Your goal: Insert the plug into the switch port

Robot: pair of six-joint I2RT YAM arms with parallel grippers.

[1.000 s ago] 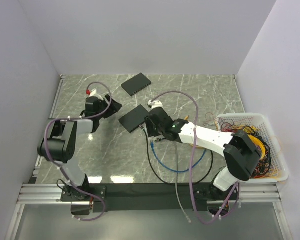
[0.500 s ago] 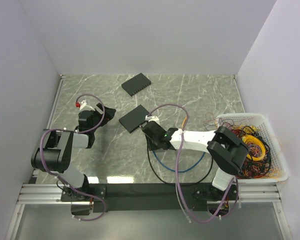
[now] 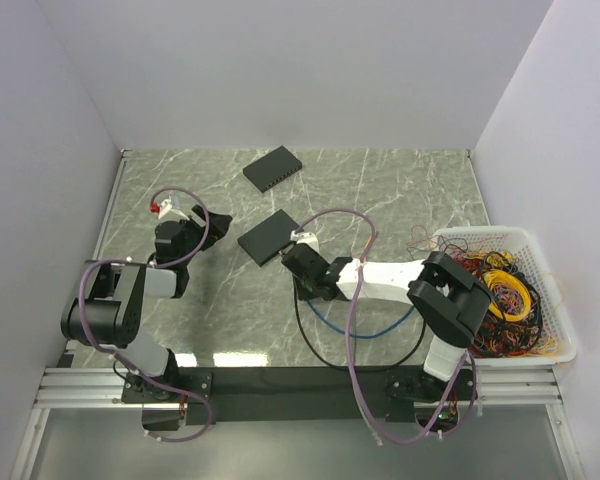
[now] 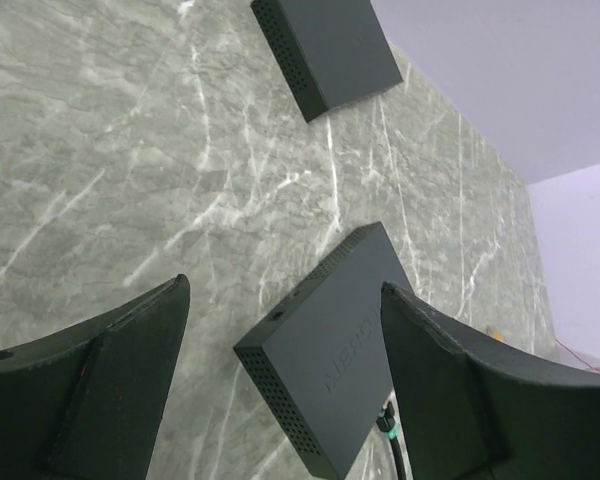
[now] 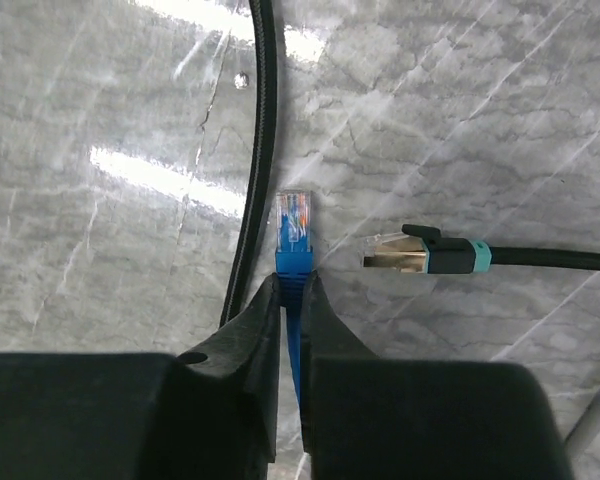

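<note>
The switch (image 3: 272,168) is the oblong dark-grey box at the back of the table, also seen in the left wrist view (image 4: 325,50); its ports show along the front edge in the top view. The plug shows in the right wrist view. My right gripper (image 5: 293,282) is shut on the boot of a blue cable, whose clear tip (image 5: 293,217) sticks out ahead of the fingers just above the table. In the top view this gripper (image 3: 298,262) sits just in front of the squarer black slab (image 3: 268,237). My left gripper (image 4: 285,290) is open and holds nothing, left of the slab (image 4: 330,360) in the top view (image 3: 215,218).
A black cable's metal tip with a teal ring (image 5: 420,255) lies right of the blue tip. Black cable (image 3: 310,340) and blue cable (image 3: 365,330) loop across the near table. A white basket (image 3: 480,233) of tangled cables stands at the right edge.
The right gripper has closed on the blue cable and drawn slightly nearer. The left arm pulled back to the left, away from the slab, with its jaws wider.
</note>
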